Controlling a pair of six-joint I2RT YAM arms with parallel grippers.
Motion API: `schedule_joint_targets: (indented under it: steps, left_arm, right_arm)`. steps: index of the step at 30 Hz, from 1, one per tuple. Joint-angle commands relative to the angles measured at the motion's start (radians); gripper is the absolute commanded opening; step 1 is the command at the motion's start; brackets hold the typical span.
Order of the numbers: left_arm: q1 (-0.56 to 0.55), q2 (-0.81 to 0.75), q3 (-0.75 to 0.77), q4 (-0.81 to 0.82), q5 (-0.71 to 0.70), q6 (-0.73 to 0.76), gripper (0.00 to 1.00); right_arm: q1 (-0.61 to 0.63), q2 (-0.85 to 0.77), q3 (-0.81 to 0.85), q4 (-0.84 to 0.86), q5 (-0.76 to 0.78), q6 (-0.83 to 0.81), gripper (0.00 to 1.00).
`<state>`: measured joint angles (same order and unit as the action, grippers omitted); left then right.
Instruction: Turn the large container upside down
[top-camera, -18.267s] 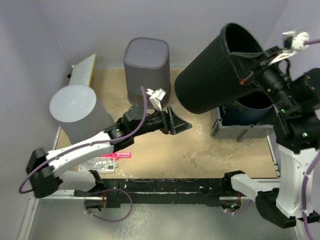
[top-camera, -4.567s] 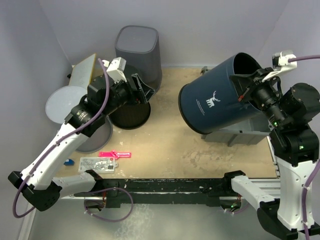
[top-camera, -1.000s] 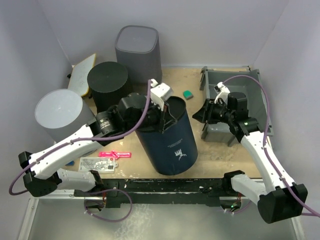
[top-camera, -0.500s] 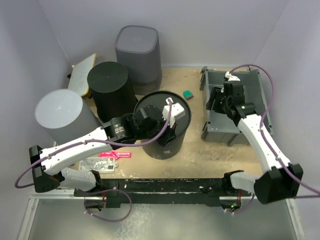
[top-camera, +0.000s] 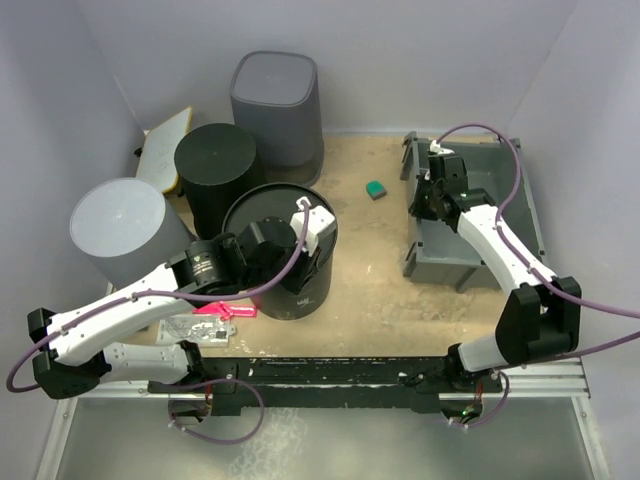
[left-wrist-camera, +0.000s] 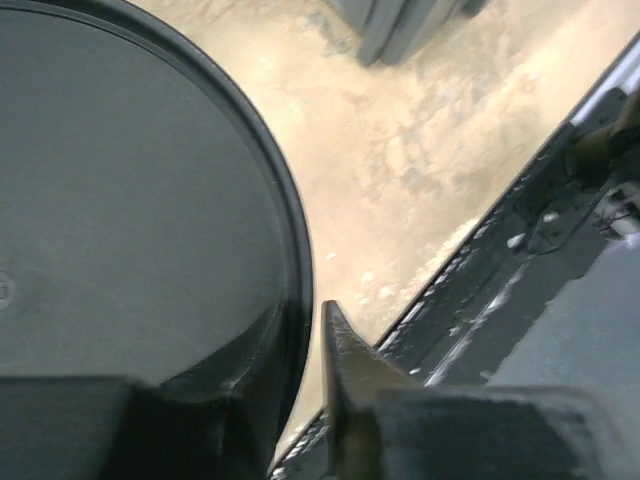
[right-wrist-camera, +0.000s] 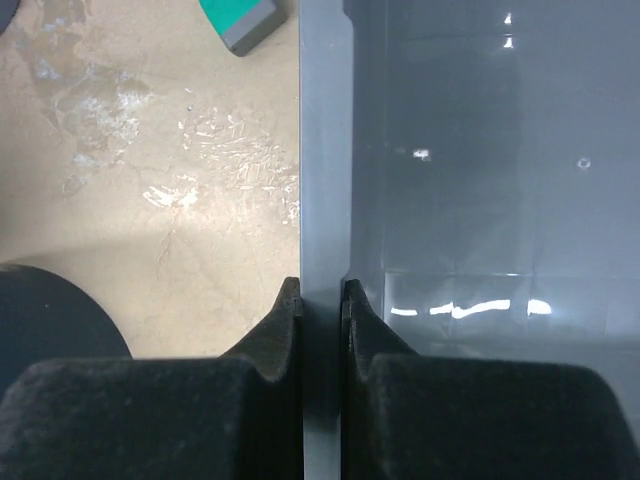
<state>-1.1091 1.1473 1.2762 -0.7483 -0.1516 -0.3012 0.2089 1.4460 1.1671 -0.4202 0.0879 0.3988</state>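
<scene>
The flip itself looks done. The large container (top-camera: 255, 208) stands mouth-down on the tabletop (top-camera: 385, 285), its flat dark base facing up. It sits left of centre, in front of the black round bin (top-camera: 215, 160) and close beside the pale grey round bin (top-camera: 125, 222). What remains, as I judge it, is letting go and pulling the arms clear.

The grey plastic bin (top-camera: 480, 165) sits well apart from it, on the right side of the tabletop.

The left gripper (left-wrist-camera: 300, 335) is closed down on the raised lip at the edge of the container's base. In the left wrist view one finger lies outside the wall. The other is a dark shape over the base and hard to separate from it. I read this as a grip on the rim, though the exact contact is murky.

The right gripper (right-wrist-camera: 320, 290) is plainly pinched shut on the left wall of the grey plastic bin, one finger on each side with no gap showing. It touches nothing of the container.

The next move calls for the left gripper to part its fingers fully before rising. Otherwise the lip could catch and tip or drag the container. A straight lift away from the rim should leave it standing. The right arm's hold on the bin adds nothing to the flip. It can open up and back off without disturbing the small teal block (top-camera: 375, 189) lying near that bin.
</scene>
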Motion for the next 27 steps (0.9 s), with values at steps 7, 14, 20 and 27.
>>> schedule_joint_targets:
  steps: [7, 14, 20, 27]
  left_arm:
    - [0.005, -0.001, 0.151, -0.121, -0.086, -0.07, 0.67]
    - [0.005, -0.04, 0.176, 0.019, -0.098, -0.1, 0.68]
    - [0.005, -0.069, 0.162, 0.058, -0.124, -0.107, 0.68]
    - [0.005, -0.104, 0.139, 0.077, -0.126, -0.113, 0.67]
  right_arm:
    - [-0.005, -0.222, 0.131, 0.013, -0.112, 0.136, 0.0]
    - [-0.006, -0.371, 0.158, 0.056, -0.186, 0.249, 0.0]
    - [-0.006, -0.413, 0.107, 0.171, -0.25, 0.338, 0.0]
    - [-0.007, -0.395, 0.008, 0.353, -0.378, 0.486, 0.0]
